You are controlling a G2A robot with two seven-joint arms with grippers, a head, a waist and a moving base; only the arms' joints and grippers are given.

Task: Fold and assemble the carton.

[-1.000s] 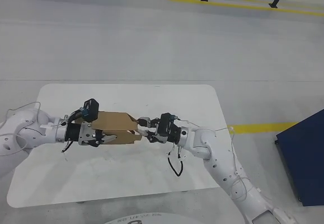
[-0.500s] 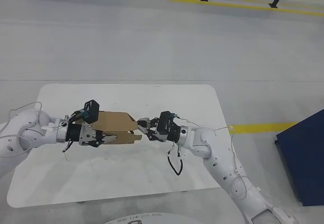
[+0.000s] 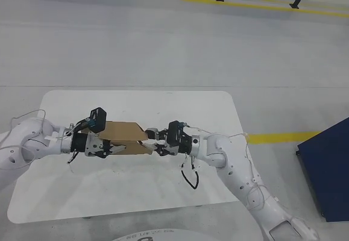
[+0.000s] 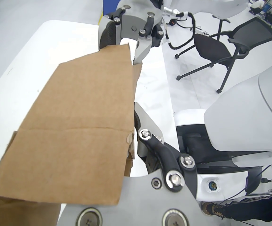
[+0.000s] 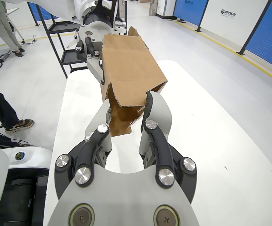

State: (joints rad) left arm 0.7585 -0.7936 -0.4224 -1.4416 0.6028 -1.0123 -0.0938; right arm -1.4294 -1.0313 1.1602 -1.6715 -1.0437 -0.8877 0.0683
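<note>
right fingers [image 5: 158, 111] advanced, carton [image 3: 121, 131] end pressed inward

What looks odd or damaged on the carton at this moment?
The carton has an untidy open end: one flap is bent down over the opening, and the cardboard edge beside it looks ragged, perhaps torn. Nothing else stands out.

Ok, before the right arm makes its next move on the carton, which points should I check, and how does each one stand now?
1. Left gripper shut on the carton: ok.
2. Right gripper open and astride the end flaps: ok.
3. Those flaps folded shut: not ok, they hang open.
4. Carton clear of the table: cannot tell; one flap hangs low.
5. Flaps at the left gripper's end closed: cannot tell.
</note>
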